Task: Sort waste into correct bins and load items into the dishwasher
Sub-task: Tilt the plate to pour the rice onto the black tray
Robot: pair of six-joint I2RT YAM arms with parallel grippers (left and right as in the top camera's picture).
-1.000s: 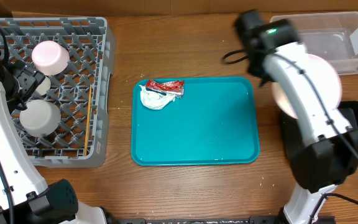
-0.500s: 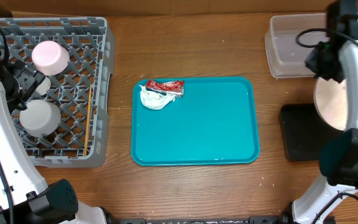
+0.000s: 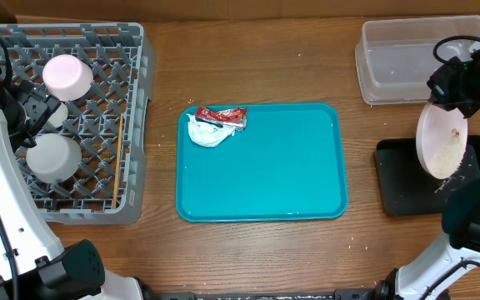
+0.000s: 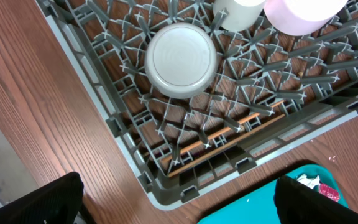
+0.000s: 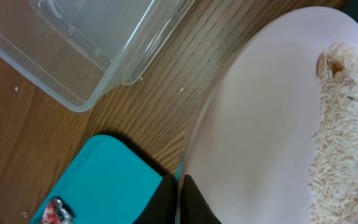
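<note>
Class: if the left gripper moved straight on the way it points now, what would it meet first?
Probably the grey dish rack, near its corner by the chopsticks; depth is unclear.

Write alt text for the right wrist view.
The right pincer grips the rim of a large white plate, with rice piled toward one edge. Beyond it on the wooden table are a clear tub and a corner of the teal tray.

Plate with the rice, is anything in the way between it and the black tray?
Nothing visible. The right tool holds the plate tilted over the black tray, with the rice gathered along one edge.
</note>
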